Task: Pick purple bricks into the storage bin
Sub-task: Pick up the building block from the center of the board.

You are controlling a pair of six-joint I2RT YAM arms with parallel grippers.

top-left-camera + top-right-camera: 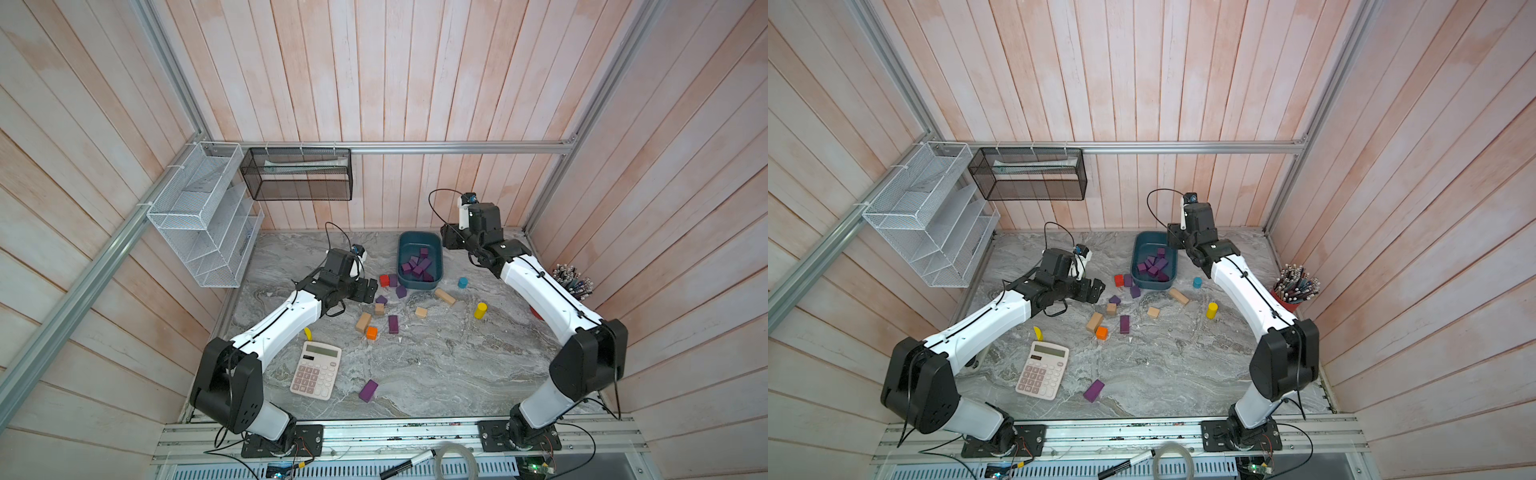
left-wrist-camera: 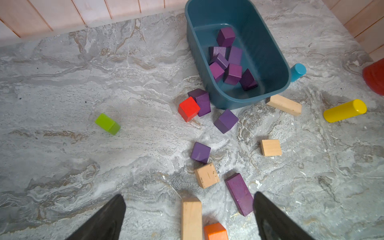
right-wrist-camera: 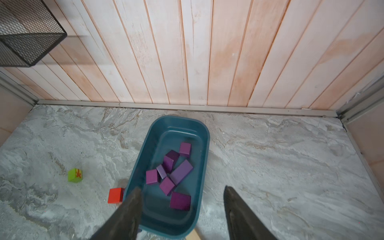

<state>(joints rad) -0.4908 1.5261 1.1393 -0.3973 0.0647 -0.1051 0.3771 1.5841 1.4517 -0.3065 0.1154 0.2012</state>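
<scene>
Far from the storage bin (image 1: pixel 419 282), on my side, a calculator (image 1: pixel 316 368) shows keys too small to read, and five purple bricks (image 2: pixel 240 194) lie loose on the counter (image 1: pixel 436 365), one beside the calculator. The left tool (image 2: pixel 188 216) hangs spread and empty. Over the bin, the right tool (image 3: pixel 182 199) is parted, holding nothing; seven bricks lie inside, and a green cube (image 3: pixel 75 175), hidden in both top views, carries an orange mark.

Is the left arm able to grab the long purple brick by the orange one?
Probably yes. The left gripper is open, the long purple brick lies flat just ahead, nothing covering it.
</scene>
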